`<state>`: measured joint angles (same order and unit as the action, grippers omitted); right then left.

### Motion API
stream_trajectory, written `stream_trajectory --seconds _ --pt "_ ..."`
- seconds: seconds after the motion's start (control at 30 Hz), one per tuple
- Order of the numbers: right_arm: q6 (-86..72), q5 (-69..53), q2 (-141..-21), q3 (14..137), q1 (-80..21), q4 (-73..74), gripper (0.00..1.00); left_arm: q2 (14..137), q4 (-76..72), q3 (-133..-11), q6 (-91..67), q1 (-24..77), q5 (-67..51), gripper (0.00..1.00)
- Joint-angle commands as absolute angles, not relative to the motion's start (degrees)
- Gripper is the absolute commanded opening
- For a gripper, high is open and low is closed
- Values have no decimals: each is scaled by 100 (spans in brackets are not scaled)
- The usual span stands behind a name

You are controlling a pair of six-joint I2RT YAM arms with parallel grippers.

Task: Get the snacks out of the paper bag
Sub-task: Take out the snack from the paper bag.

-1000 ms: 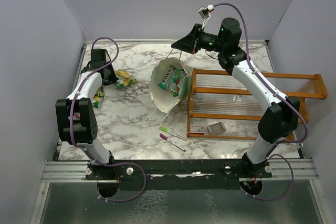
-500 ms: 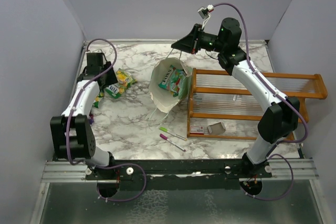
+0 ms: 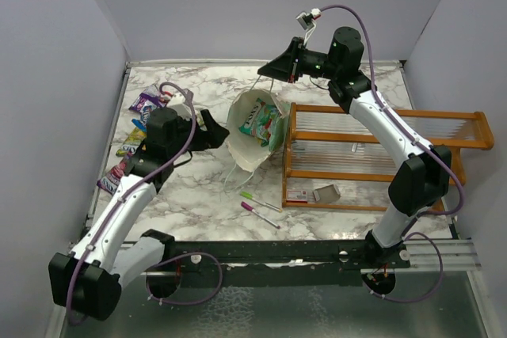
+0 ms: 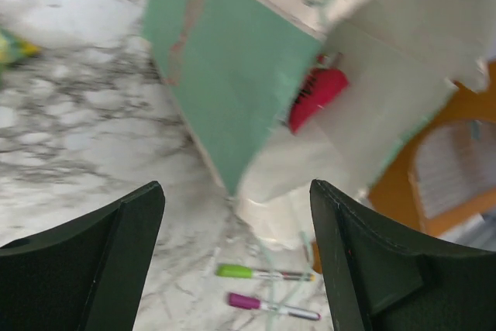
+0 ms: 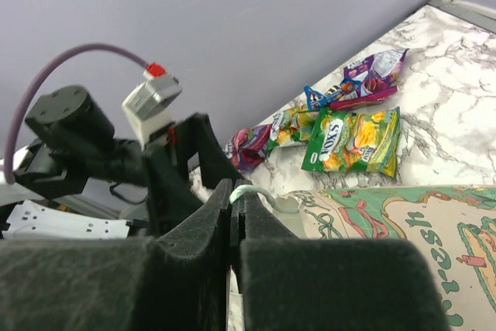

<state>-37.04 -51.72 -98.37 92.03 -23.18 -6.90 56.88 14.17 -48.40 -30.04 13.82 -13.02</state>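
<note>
Left gripper (image 3: 215, 131): jaws spread wide, empty, beside mint-green patterned paper bag (image 3: 238, 138). Right gripper (image 5: 234, 191) pinches its white string handle (image 5: 252, 190). Suggested: enter mouth level, clamp one shiny green snack packet (image 3: 260, 122) inside.

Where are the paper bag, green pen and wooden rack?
paper bag (image 4: 225, 75), left wrist view, green side wall.
green pen (image 4: 265, 274), left wrist view, barrel.
wooden rack (image 3: 471, 141), top view, right end rail.

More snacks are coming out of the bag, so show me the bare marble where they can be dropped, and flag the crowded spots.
Bare marble: the far strip between the snacks and the paper bag; also the near patch left of the pens. Crowded: the left wall with snacks, and the gap between bag and orange rack.
</note>
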Motion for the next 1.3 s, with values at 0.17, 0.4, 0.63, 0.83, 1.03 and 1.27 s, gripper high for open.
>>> stream_trajectory --seconds 0.17,0.4,0.63,0.83,1.03,1.27 --pt "-3742 -5453 -9831 9135 -2364 -951 1 5917 692 -5066 -3282 3250 -750 74" --pt "-3754 -5419 -9740 9120 -2373 -950 1 6859 880 -5684 -2785 4535 689 60" --pt "-3779 -5426 -9692 9080 -2373 -974 1 7617 601 -5834 -2779 4535 1227 31" --pt "-3699 -5379 -9608 9071 -2373 -896 1 7643 -142 -5368 -2946 4536 1421 22" --pt "-3769 -5427 -9662 9062 -2373 -952 1 7988 -673 -5186 -2938 4532 1415 20" --pt "-3841 -5445 -9613 9035 -2373 -1021 1 8828 -1295 -5324 -2521 4534 1936 17"
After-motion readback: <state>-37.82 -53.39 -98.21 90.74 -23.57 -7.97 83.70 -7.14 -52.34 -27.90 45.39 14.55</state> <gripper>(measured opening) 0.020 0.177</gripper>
